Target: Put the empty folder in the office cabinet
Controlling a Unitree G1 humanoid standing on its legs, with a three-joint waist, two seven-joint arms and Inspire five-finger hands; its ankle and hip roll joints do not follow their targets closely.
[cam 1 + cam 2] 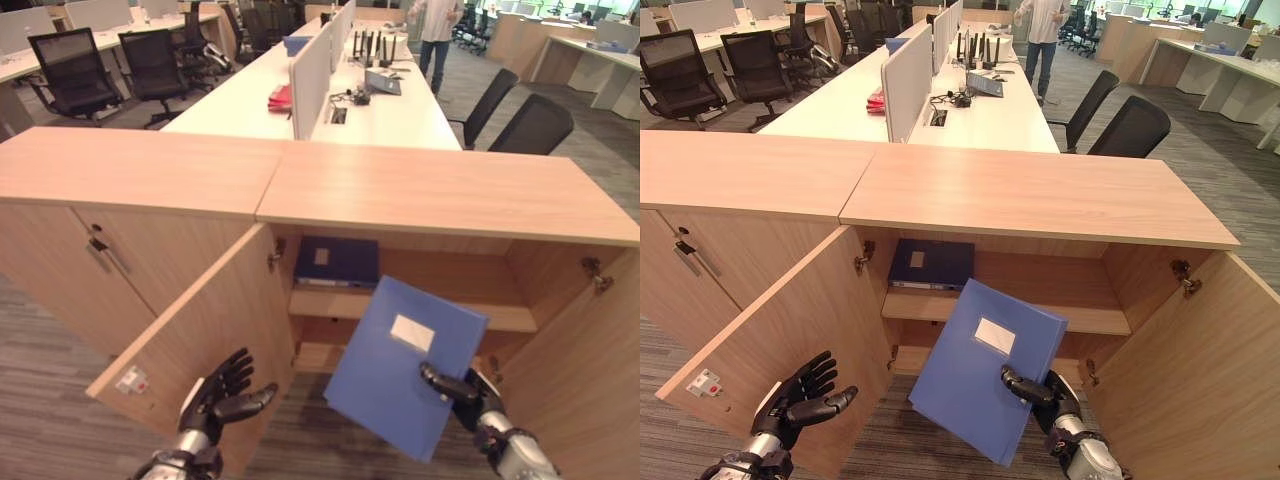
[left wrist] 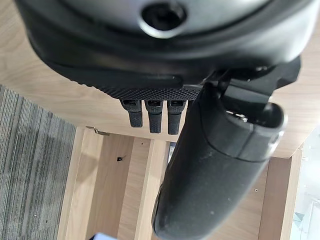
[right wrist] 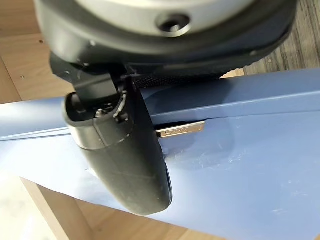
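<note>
Grey striped carpet is running under a low wood-grain cabinet (image 1: 440, 190) whose flat top is spanning the view, with white desks, black mesh chairs and a standing person (image 1: 436, 35) filling the office beyond. Two cabinet doors are standing open: the left door (image 1: 205, 330) is swinging out toward the robot's left, carrying a small white latch plate near its lower corner, and the right door (image 1: 1200, 350) is angling out on the other side. Inside, one wooden shelf (image 1: 1080, 318) is crossing the opening, and one dark blue binder (image 1: 336, 262) is lying flat on its left end. The right hand (image 1: 462, 388) is gripping the folder (image 1: 400, 365), thumb pressed across its face and fingers behind, at its lower right edge. That folder is a smooth, flat, bright blue plastic rectangle with one white label near its top; it is hanging in front of the cabinet opening, tilted, its long axis leaning from lower left up toward the shelf, face toward the camera. The left hand (image 1: 800, 398) is hovering before the left door's lower edge, fingers spread and relaxed, grasping nothing.
</note>
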